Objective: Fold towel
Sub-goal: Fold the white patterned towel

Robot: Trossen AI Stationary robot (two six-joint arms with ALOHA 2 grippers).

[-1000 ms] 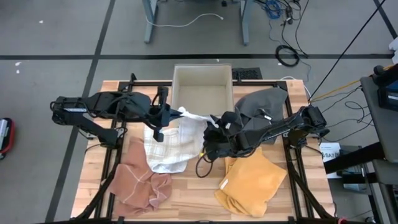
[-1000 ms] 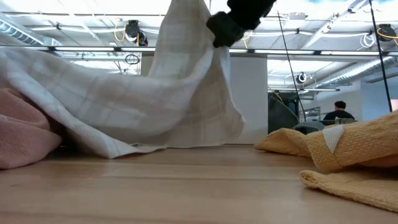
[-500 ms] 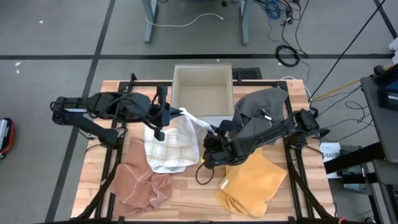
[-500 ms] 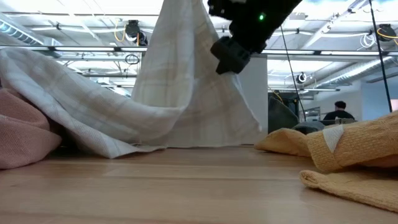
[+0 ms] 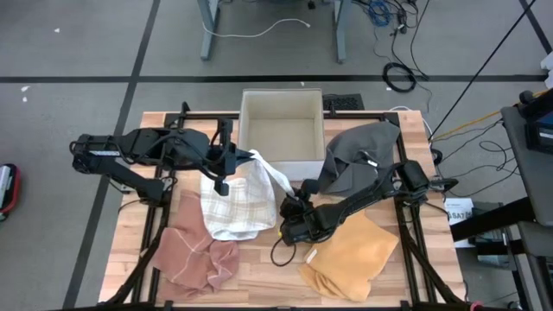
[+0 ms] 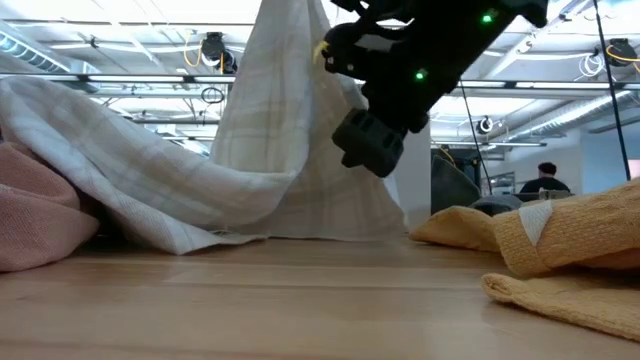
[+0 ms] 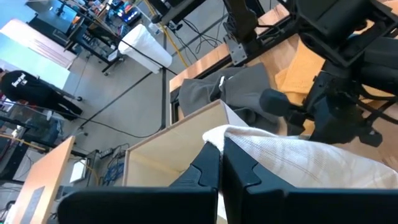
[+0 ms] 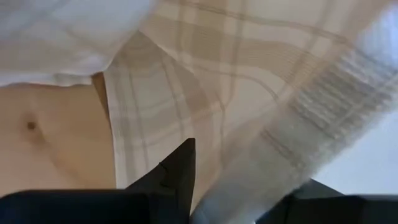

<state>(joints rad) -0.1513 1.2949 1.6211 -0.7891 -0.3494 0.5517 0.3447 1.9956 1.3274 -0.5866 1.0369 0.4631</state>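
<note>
A white plaid towel (image 5: 233, 203) hangs from my left gripper (image 5: 242, 159), which is shut on its top and held high in front of the box. The towel's lower part lies bunched on the table (image 6: 180, 235). My right gripper (image 5: 289, 221) is low at the towel's right edge, some way above the table, and appears there in the low view (image 6: 365, 150). In the right wrist view the towel's banded edge (image 8: 323, 106) runs down between its two fingers. My left gripper pinches the towel's top corner (image 7: 217, 134) between its two shut fingers, coming level from the table's left. The towel hangs below it and spreads out over the table. My right gripper has the towel's banded right edge (image 8: 249, 168) between its two fingers (image 8: 177, 168), coming from the table's right and slanting down. The edge runs up from there to the left gripper; whether one layer or several is held, I cannot tell.
A pink towel (image 5: 194, 250) lies crumpled at the near left and a yellow towel (image 5: 350, 250) at the near right, just under the right arm. A grey towel (image 5: 363, 147) lies at the far right. An open box (image 5: 244, 121) stands at the far middle.
My right gripper has sunk toward the table and the near edge, following the towel's right edge. The stretch of edge between the two grippers has grown longer and now runs as a narrow strip. The towel's top has stayed where it was.
</note>
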